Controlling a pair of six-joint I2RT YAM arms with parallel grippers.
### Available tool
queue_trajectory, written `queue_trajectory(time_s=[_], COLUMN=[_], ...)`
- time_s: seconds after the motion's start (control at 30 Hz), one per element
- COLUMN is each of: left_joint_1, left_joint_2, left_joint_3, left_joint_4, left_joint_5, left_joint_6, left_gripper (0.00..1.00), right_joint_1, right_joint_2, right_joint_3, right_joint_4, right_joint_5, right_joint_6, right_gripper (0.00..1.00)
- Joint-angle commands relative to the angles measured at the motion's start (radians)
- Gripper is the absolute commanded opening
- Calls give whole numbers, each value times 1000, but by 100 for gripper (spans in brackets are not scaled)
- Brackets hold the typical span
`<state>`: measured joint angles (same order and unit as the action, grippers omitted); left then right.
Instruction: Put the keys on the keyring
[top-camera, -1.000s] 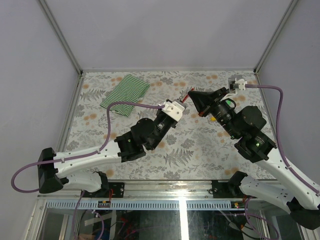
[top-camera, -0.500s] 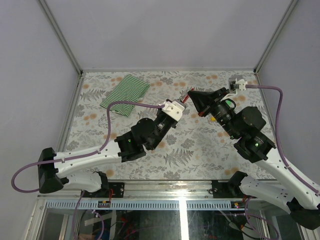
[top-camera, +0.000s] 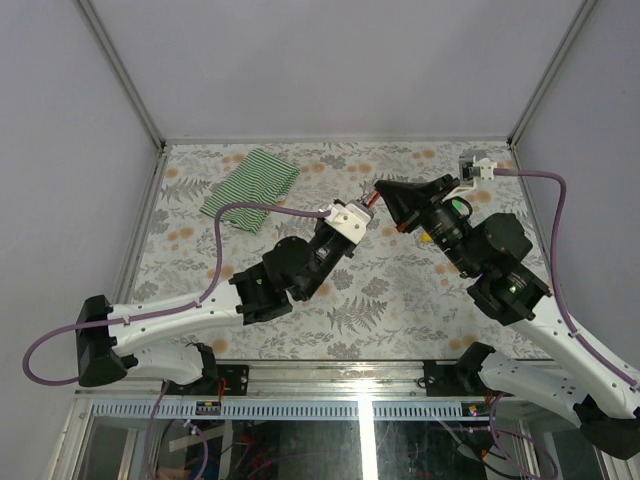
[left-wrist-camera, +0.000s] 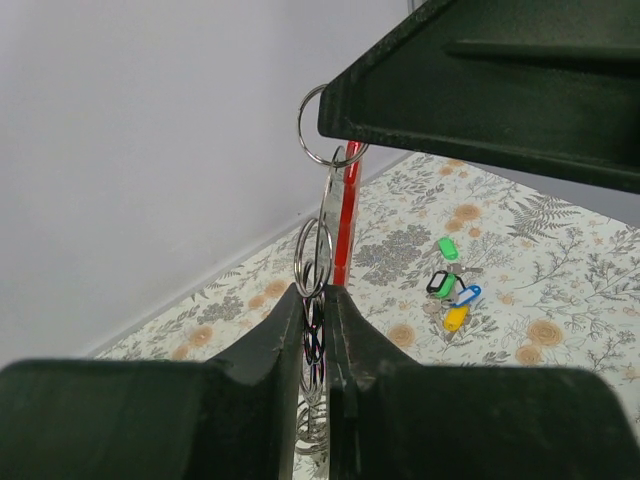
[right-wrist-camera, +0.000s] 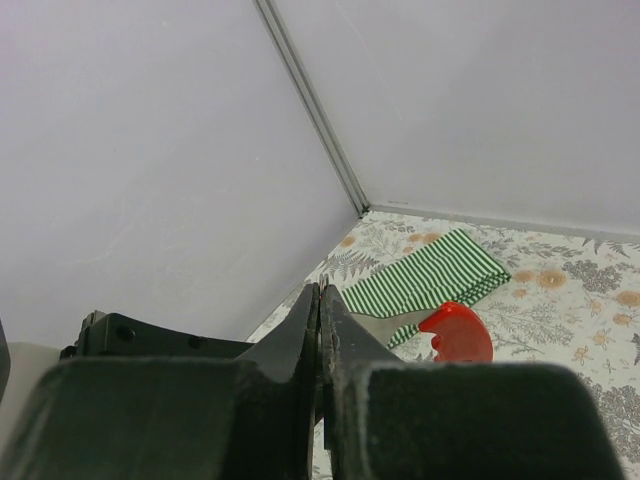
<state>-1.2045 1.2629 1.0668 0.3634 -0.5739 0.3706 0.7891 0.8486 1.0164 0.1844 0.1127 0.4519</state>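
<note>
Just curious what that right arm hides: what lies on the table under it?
The left wrist view shows keys with green, blue and yellow tags on the flowered table. From above, they are partly hidden, apparently by the right arm.

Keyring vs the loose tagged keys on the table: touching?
Apart. The left wrist view shows the keyring held up in the air, with the keys lying on the table beyond it, bare tabletop between them.

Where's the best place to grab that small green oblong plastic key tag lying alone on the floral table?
Probably across the narrow sides of the small green plastic tag, coming straight down: it lies flat, apart from the black, blue and yellow tags, leaving room.
</note>
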Motion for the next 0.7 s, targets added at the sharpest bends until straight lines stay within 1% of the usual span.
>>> queue_trajectory(time_s=[0.0,0.17,0.3,0.43,0.53,0.67], left_joint_1=[-4,-4,-4,-4,-3,-5], left_joint_2=[6,3,0,-5,-7,-12], left_joint_3=[36,36,41,48,54,51], left_joint_4=[19,20,17,14,8,4], left_joint_5=[29,32,37,60,89,112], left_joint_6=[-11,-15,-24,-46,-76,-108], left_gripper=[0,0,0,0,0,7], right_joint_1=[2,2,2,2,2,2], right_joint_2=[-9,-6,-9,-17,-22,-27], right_joint_3=[13,7,-24,-75,-126,-182], right_joint_4=[101,104,148,237,336,444], right_joint_5=[-23,-10,-1,-2,-6,-28], right_joint_6=[25,17,-1,-10,-9,-10], right_gripper=[0,0,0,0,0,0])
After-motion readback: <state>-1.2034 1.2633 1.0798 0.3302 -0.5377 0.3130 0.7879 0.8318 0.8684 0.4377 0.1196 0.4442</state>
